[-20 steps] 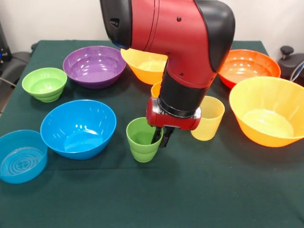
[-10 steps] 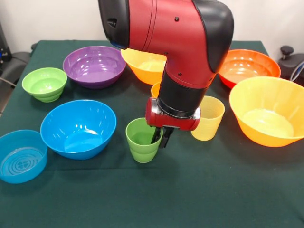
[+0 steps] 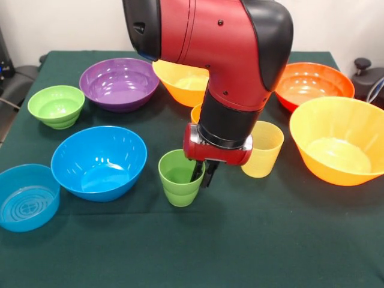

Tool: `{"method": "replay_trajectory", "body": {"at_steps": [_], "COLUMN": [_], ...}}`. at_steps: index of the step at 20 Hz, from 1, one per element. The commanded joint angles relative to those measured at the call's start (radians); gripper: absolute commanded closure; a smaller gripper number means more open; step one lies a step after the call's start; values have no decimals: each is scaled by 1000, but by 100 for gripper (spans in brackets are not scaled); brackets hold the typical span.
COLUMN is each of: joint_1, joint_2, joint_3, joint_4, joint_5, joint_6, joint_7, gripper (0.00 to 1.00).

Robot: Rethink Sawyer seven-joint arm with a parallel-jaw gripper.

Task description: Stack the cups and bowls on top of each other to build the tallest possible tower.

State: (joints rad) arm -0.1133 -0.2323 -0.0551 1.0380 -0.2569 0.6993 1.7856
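The green ribbed cup (image 3: 177, 186) stands upright on the dark green cloth at the middle front, with nothing stacked on it. My gripper (image 3: 203, 179) points down at its right rim, one finger inside the cup and one outside, shut on the rim. The pale yellow cup (image 3: 264, 150) stands just right of the arm. The orange cup (image 3: 196, 112) is mostly hidden behind the arm. The bowls lie around: small green (image 3: 56, 106), purple (image 3: 119, 83), medium blue (image 3: 99, 161), small translucent blue (image 3: 27, 197), red-orange (image 3: 315, 83), and two big orange (image 3: 339, 139) (image 3: 180, 81).
The bowls ring the cups on the left, back and right. A crease in the cloth lies below the green cup. Dark equipment (image 3: 367, 75) sits off the table at the far right.
The arm and the green cup in its grip have barely moved. Nothing else has moved.
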Motion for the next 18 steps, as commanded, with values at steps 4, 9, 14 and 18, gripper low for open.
{"method": "replay_trajectory", "body": {"at_steps": [4, 9, 14, 18], "joint_1": [43, 53, 63, 71], "joint_2": [53, 56, 52, 56], "joint_3": [66, 58, 51, 43], "joint_4": [107, 106, 110, 119], "joint_5": [37, 50, 69, 80], "joint_6": [-91, -92, -79, -101], "joint_7": [170, 173, 178, 188], "gripper": [100, 100, 100, 100]}}
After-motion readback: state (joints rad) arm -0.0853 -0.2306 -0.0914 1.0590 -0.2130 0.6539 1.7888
